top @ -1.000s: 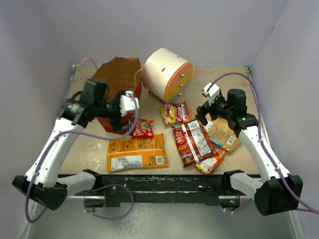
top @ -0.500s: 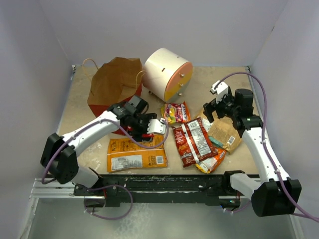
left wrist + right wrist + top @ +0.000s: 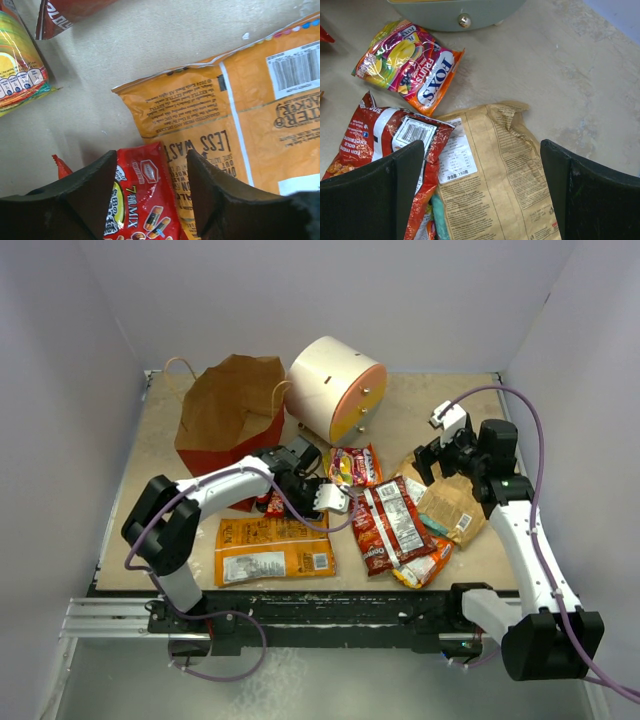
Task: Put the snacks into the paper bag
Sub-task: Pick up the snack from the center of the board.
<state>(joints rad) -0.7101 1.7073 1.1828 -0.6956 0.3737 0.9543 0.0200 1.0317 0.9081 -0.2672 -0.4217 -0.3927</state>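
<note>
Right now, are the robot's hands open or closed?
Left hand: open over the small red snack packet.
Right hand: open, holding nothing.

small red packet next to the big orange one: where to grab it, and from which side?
Pinch the small red packet across its narrow width near the crimped top end, coming straight down from above. It lies flat, one long edge against the large orange packet, so nothing offers a side grip. The left gripper hangs above it, jaws open astride it.
</note>
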